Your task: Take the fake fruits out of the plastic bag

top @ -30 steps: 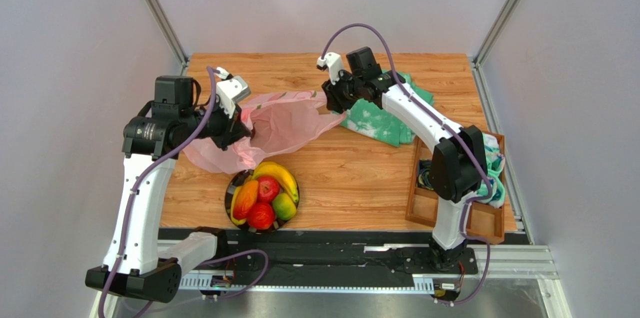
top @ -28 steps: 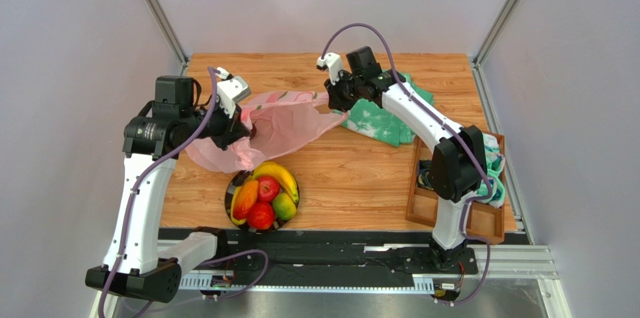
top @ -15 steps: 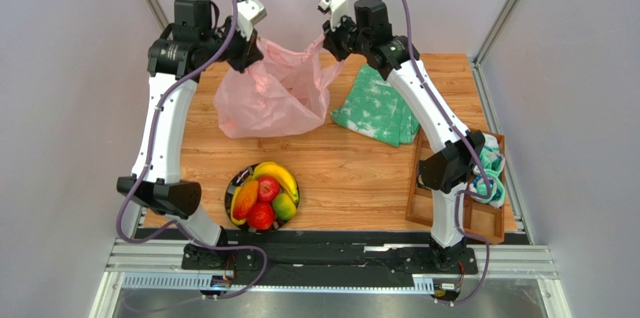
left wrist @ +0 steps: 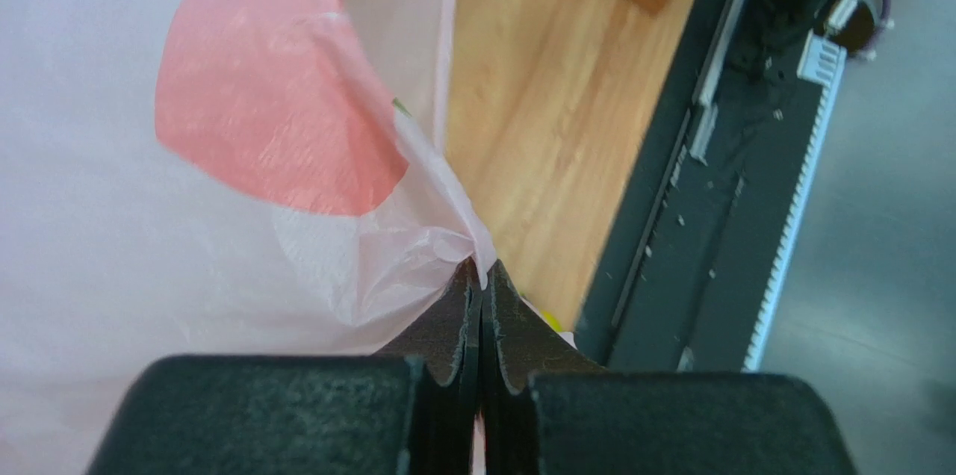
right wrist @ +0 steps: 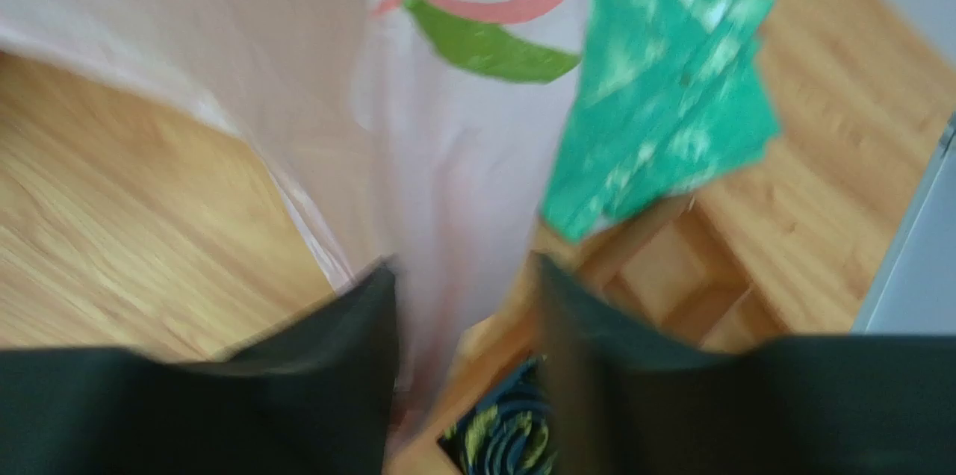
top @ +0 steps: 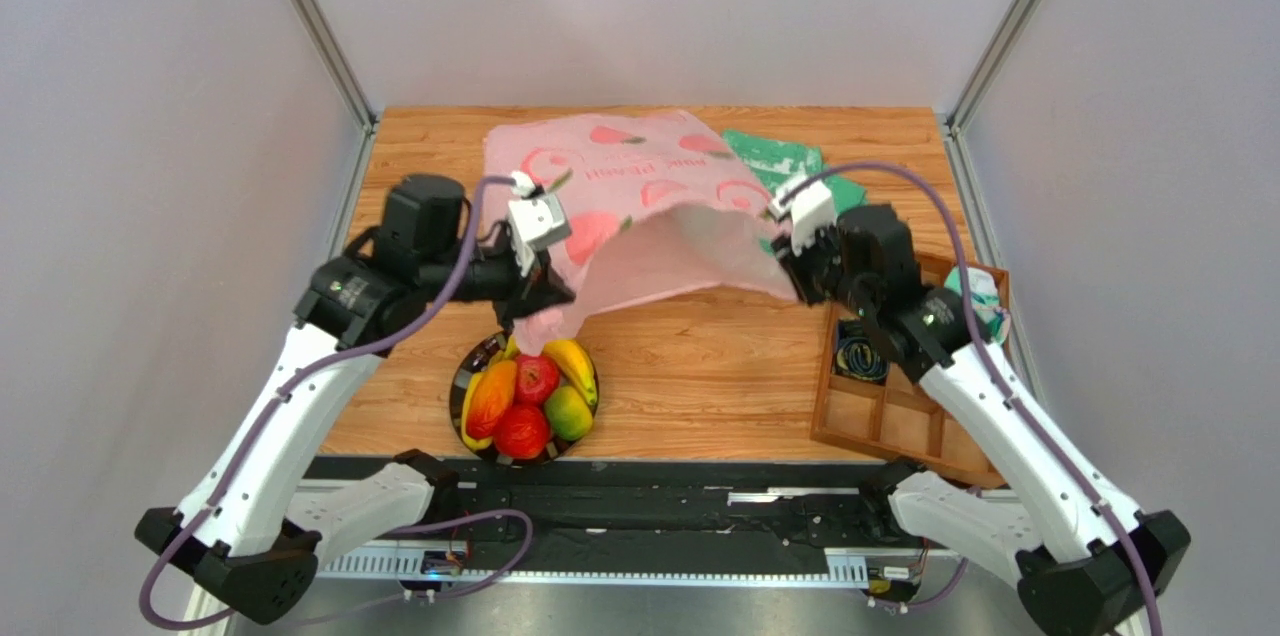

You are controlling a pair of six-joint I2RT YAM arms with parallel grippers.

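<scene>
A second ago we had the plastic bag point(top: 661, 201) crumpled on the left half of the table point(top: 721, 351). Then we hoisted it high over the far edge, strung between both arms. Now both arms have swung down and toward the near side. The bag stretches wide across the far middle, printed face up, and its right part covers some of the green cloth point(top: 796, 164). Our left gripper point(top: 544, 303) has come to just beyond the plate point(top: 460, 393). Our right gripper point(top: 787, 276) has moved beside the wooden tray point(top: 902, 419), and its jaws have loosened and stand apart with bag film running between them.
</scene>
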